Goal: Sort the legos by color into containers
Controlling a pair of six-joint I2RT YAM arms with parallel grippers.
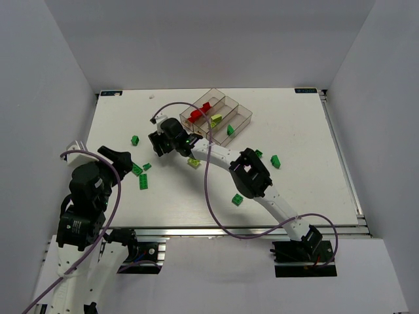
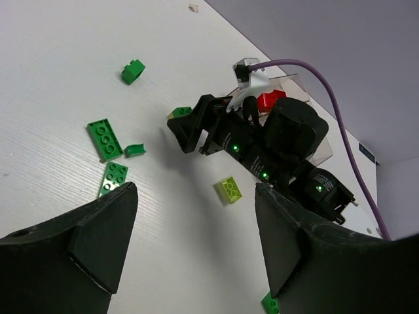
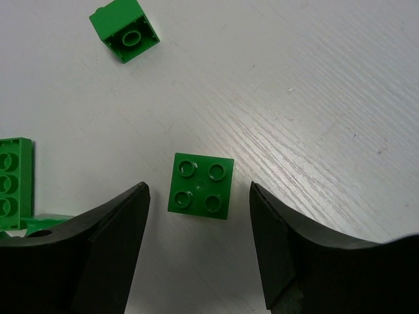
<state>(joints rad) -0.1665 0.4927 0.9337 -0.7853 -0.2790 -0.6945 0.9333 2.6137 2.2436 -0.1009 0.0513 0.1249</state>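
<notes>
In the right wrist view a green four-stud lego [image 3: 200, 186] lies flat on the white table between my right gripper's [image 3: 199, 193] open fingers, with a gap on each side. From above, that gripper [image 1: 158, 142] reaches down left of the containers [image 1: 243, 116], a row of clear trays holding red legos [image 1: 196, 115], a pale yellow-green one [image 1: 216, 120] and a green one [image 1: 230, 129]. My left gripper [image 2: 195, 188] hangs open above the table with nothing in it, and a pale yellow-green lego [image 2: 229, 190] lies ahead of it.
Loose green legos [image 1: 275, 161] lie scattered: a cube [image 3: 124, 29], a long plate [image 3: 14, 183], more at the left [image 1: 135, 140] [image 1: 143, 182] and around the right arm [image 1: 237, 199]. The right arm's forearm [image 1: 252, 173] crosses the table's middle.
</notes>
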